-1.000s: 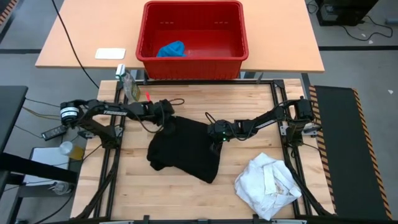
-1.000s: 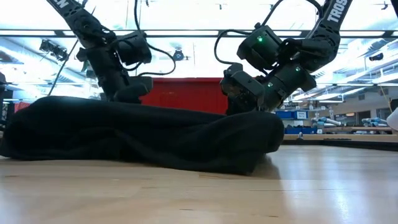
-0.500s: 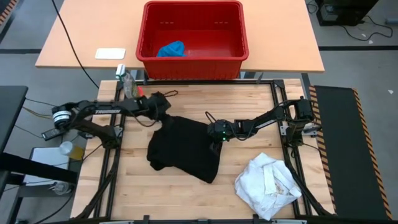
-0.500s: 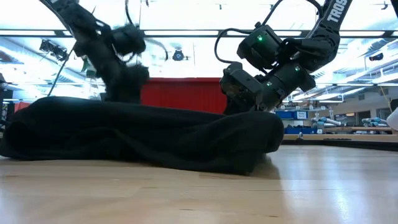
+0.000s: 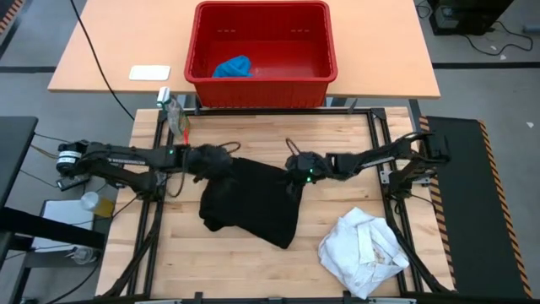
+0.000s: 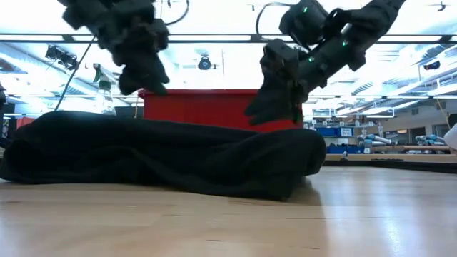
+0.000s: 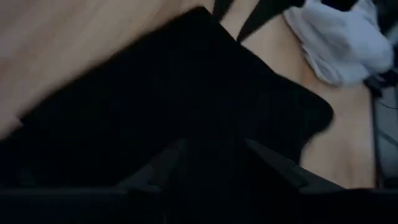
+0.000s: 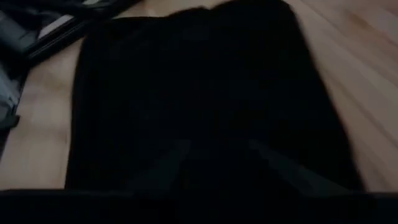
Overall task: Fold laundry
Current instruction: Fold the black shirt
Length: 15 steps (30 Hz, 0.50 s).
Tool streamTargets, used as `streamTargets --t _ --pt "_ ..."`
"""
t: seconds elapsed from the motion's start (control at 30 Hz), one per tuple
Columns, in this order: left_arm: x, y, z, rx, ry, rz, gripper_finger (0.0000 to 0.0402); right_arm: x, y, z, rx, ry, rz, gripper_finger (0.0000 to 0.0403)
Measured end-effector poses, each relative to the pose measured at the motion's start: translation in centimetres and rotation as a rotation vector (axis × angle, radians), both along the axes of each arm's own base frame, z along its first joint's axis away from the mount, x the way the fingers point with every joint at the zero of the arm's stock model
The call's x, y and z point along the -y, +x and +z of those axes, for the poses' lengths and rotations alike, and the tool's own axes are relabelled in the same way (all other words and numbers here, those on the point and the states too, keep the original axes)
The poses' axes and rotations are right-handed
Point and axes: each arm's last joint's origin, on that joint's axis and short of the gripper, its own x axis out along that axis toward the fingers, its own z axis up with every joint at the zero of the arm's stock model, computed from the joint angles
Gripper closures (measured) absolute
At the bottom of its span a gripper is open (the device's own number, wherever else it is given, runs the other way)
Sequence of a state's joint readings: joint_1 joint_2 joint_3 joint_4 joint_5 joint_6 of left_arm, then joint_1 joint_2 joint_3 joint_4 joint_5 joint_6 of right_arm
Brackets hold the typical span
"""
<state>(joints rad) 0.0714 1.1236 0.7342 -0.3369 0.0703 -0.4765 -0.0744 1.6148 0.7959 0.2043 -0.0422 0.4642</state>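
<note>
Wooden table (image 5: pixel 337 143); red basket (image 5: pixel 261 51) beyond it.

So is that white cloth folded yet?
No. The white garment lies crumpled in a loose heap on the wooden table, apart from both arms.

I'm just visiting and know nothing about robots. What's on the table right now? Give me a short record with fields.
Black garment: spread fairly flat in the middle of the wooden table
White garment: bunched at the table's near right corner
Blue garment: inside the red basket on the far table
Left hand: at the black garment's far left corner
Right hand: at the black garment's far right corner
Folding: black garment already laid roughly flat
</note>
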Motion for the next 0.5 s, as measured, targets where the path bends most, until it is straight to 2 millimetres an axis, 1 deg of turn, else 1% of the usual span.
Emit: streamTargets --t 0.1,0.17,0.23,0.33,0.5 --pt "-1.3 0.9 0.2 -0.07 0.068 -0.045 0.0244 2.0 -1.1 -0.2 -0.084 0.075 0.015 0.0244" --pt "-2.7 1.9 0.6 -0.094 0.121 -0.065 0.0238 3.1 -1.7 -0.4 -0.131 0.079 0.054 0.0244" --pt "-4.4 2.9 0.7 -0.119 0.169 -0.058 0.0228 3.7 -2.2 -0.6 -0.16 0.076 0.091 0.0239" --pt "-7.0 4.3 -0.6 -0.191 0.2 -0.102 0.0208 4.4 -2.7 -1.0 -0.21 0.071 0.089 0.0219" --pt "-10.5 6.2 -3.7 -0.222 0.063 -0.261 0.0188 5.6 -3.7 -1.6 -0.299 0.102 0.051 0.0161"
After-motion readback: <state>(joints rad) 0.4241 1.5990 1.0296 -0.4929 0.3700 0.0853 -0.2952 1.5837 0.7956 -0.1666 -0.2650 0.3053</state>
